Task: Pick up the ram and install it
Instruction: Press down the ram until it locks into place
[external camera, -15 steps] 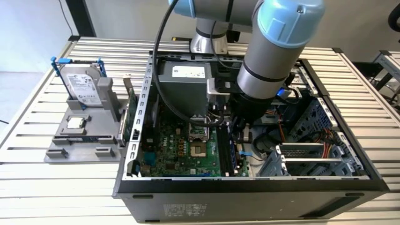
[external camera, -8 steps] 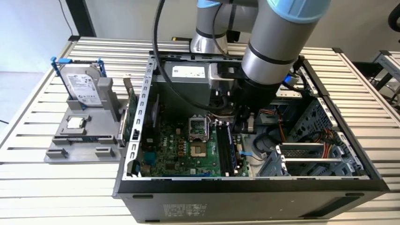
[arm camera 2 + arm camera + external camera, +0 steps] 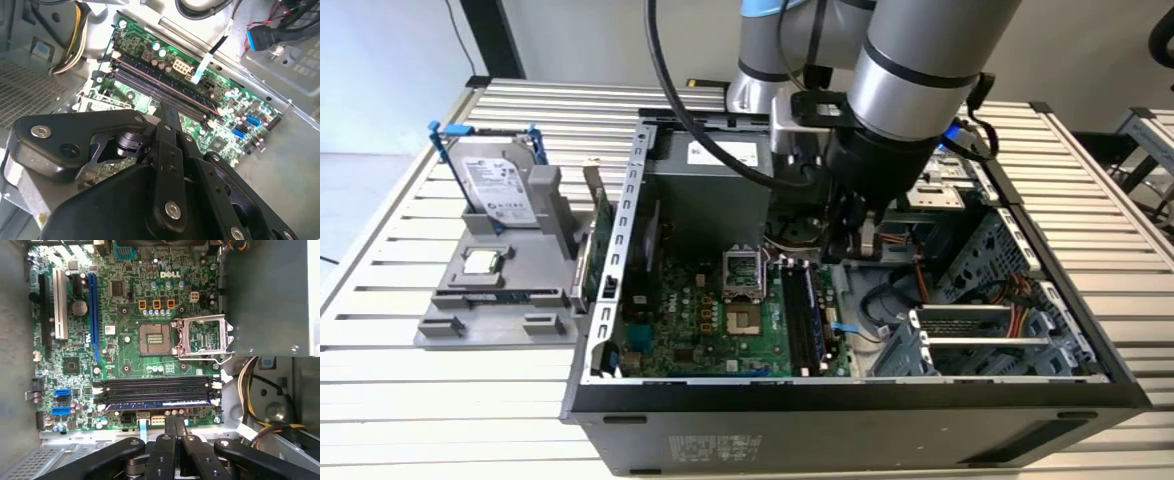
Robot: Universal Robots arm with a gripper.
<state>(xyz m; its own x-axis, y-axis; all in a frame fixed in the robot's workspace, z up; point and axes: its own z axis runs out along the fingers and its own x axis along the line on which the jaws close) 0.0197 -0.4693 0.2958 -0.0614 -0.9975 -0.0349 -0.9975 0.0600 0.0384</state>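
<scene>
In the exterior view, the gripper (image 3: 850, 240) is hung inside the open case (image 3: 854, 395), just above the memory slots. The ram (image 3: 803, 318) is judged to be the dark stick standing in those slots. Outside the case, a tray (image 3: 480, 325) is seen holding the hard drive (image 3: 494, 185) upright, with the chip (image 3: 483, 262) flat below it.

In the second wrist view, the gripper (image 3: 167, 112) is pointed at the slot row, and the ram (image 3: 160, 82) is seen lying along it. Whether it is fully seated cannot be told. If one end is left high, a downward push could tilt it or strain the slot clips.

In the first wrist view, the fingers (image 3: 170, 425) are pressed together with nothing seen between them, just beside the ram (image 3: 157, 403) in the slot nearest the board edge. The socket (image 3: 152, 337) is empty, so a sideways slip could reach exposed parts.
</scene>
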